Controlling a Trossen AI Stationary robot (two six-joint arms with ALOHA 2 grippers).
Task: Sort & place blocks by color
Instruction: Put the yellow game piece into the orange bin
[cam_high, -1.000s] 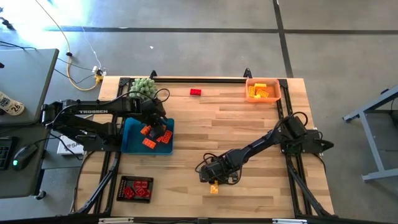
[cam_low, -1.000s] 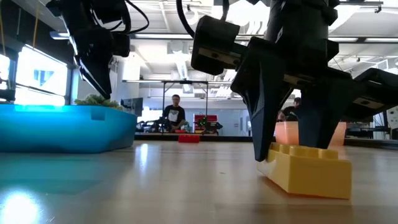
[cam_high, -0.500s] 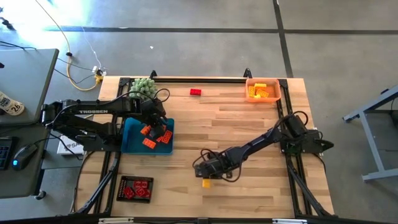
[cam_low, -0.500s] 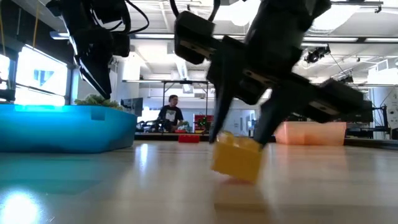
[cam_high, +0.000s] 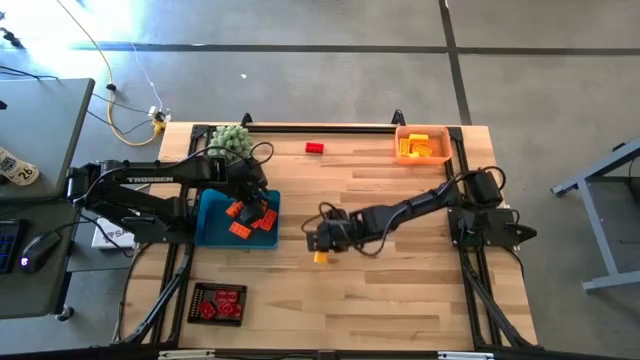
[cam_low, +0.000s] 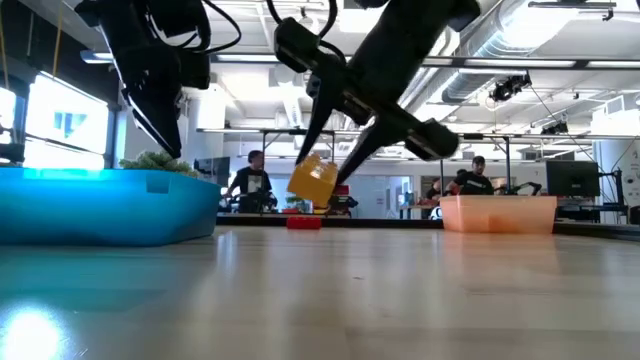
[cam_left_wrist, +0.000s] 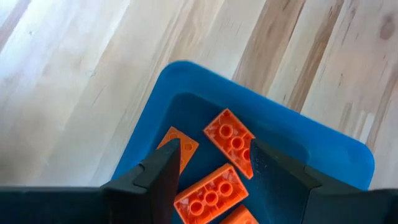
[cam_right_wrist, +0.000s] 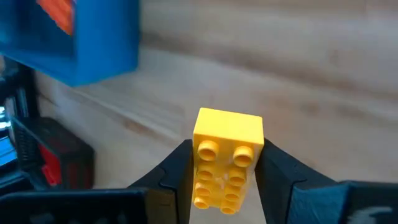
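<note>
My right gripper (cam_high: 322, 246) is shut on a yellow block (cam_right_wrist: 227, 155), which hangs clear of the table near its middle (cam_low: 313, 180). My left gripper (cam_left_wrist: 214, 155) stands open above the blue tray (cam_high: 215, 232), with nothing between its fingers. Several orange blocks (cam_left_wrist: 230, 134) lie in that tray. A red block (cam_high: 314, 148) lies flat on the table near the far edge. The orange tray (cam_high: 441, 146) at the far right holds yellow blocks (cam_high: 421, 148). The black tray (cam_high: 193, 303) at the near left holds red blocks (cam_high: 222, 305). My right gripper pinches the yellow block by two opposite side faces (cam_right_wrist: 200, 163), one finger (cam_right_wrist: 177, 171) on each. The fingers slant downward, coming from the table's right. The block is lifted clear of the table and tilted, its studded top (cam_right_wrist: 224, 152) turned toward the wrist camera.
A fuzzy green plant (cam_high: 229, 140) stands at the far left, behind the blue tray. Bare wood lies between my right gripper and the orange tray. People show in the room behind the table (cam_low: 248, 180).
My right gripper has lifted the yellow block off the table, where it sat flat. It has carried the block up and toward the far edge, a little to the left, turning as it went. The block now hangs clear.
</note>
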